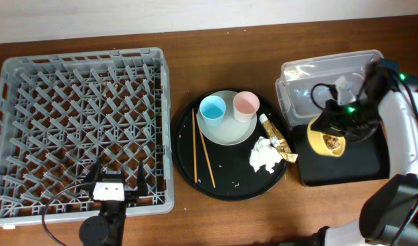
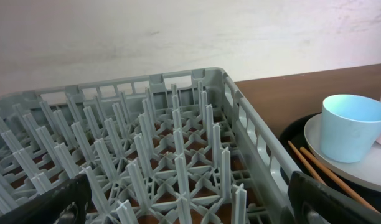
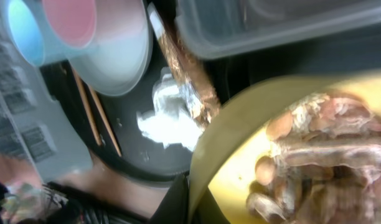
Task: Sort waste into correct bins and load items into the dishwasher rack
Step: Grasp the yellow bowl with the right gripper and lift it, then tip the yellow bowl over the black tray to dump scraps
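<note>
the right hand (image 1: 330,130) grips the yellow bowl (image 1: 317,140), mouth up with food scraps (image 1: 330,143), over the shallow black tray (image 1: 359,167), the chopsticks (image 1: 194,147) lie far-to-near on the round tray (image 1: 229,181), and the left hand (image 1: 118,174) hangs spread above the dishwasher rack (image 1: 31,65).

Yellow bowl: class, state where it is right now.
In the overhead view, the yellow bowl is at the right, held by the right gripper over the shallow black tray, right next to the clear tub.

One rack (image 1: 82,58), one round tray (image 1: 236,178), one plate (image 1: 229,130), two cups (image 1: 212,109), two chopsticks (image 1: 206,158), one tissue (image 1: 265,156), one wrapper (image 1: 277,139), one bowl (image 1: 315,145), one tub (image 1: 298,75), one rectangular tray (image 1: 345,167).
</note>
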Controlling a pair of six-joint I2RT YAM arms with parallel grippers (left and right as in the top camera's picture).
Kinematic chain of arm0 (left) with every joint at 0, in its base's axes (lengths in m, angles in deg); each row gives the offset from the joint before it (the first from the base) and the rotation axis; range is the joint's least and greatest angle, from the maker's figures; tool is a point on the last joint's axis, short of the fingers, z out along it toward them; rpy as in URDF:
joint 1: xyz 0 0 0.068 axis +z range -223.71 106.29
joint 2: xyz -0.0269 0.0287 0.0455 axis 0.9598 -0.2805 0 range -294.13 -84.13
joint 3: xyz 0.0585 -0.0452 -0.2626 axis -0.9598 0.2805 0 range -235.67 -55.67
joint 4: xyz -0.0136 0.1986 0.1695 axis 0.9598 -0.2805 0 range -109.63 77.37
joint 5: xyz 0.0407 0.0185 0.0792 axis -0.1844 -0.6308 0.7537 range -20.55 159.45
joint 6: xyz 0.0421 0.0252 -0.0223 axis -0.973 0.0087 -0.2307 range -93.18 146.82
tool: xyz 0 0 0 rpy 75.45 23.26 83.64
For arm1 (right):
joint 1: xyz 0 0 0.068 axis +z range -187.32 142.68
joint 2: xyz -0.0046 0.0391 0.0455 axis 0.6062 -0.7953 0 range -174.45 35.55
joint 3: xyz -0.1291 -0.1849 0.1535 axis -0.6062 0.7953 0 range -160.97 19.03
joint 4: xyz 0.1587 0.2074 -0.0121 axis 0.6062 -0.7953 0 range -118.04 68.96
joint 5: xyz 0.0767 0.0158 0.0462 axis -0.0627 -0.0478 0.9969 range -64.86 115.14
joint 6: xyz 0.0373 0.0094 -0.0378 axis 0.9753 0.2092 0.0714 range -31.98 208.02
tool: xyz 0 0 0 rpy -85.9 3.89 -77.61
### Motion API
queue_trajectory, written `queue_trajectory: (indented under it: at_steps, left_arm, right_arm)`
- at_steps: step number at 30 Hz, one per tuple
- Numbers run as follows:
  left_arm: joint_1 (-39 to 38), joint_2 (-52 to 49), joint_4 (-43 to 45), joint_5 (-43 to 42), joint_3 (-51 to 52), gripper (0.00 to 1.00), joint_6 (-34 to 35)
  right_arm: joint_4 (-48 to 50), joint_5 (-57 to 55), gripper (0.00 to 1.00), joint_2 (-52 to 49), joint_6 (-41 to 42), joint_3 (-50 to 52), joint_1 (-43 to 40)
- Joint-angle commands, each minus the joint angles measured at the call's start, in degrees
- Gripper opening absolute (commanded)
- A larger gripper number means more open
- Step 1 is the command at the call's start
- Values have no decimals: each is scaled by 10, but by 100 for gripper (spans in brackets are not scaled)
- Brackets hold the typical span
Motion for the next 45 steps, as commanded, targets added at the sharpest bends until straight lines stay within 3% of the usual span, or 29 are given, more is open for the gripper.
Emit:
queue_trajectory:
  at_steps: [1,6,10,16,24,27,35,36,37,38,39,40,41,44,45]
  left_arm:
    - [-2,3,-1,-6,3,99,-9]
    - [-2,3,-1,-6,3,99,-9]
    - [-2,3,-1,-6,3,99,-9]
    - [-2,3,-1,-6,3,99,-9]
    - [-2,3,-1,-6,3,99,-9]
    - [-2,3,-1,-6,3,99,-9]
    - [-2,3,-1,-6,3,99,-9]
    - [-2,3,-1,-6,3,99,-9]
    - [-2,3,-1,-6,3,99,-9]
    - [-2,3,-1,-6,3,99,-9]
    - [-2,3,-1,-6,3,99,-9]
    - [-2,3,-1,-6,3,99,-9]
    - [-2,3,-1,-6,3,99,-9]
    - [-2,3,-1,-6,3,99,-9]
    - [-2,3,-1,-6,3,100,-9]
  right_arm:
    - [38,107,4,9,-33,75,-80]
    - [205,335,4,8,-61,248,-236]
    - [212,436,4,8,-76,263,-291]
    - [187,546,4,8,-64,263,-297]
    - [151,576,4,9,-27,263,-299]
    - [147,582,4,9,37,263,-310]
    - [101,582,5,13,32,262,-346]
    - [149,582,5,12,36,262,-346]
    - [122,582,4,14,82,262,-346]
    - [79,582,4,16,69,262,-347]
    - [147,582,4,16,76,260,-347]
    - [72,582,4,20,58,260,-347]
    - [100,582,4,20,52,260,-350]
    - [56,582,5,25,50,258,-350]
    - [-38,582,5,32,-2,257,-349]
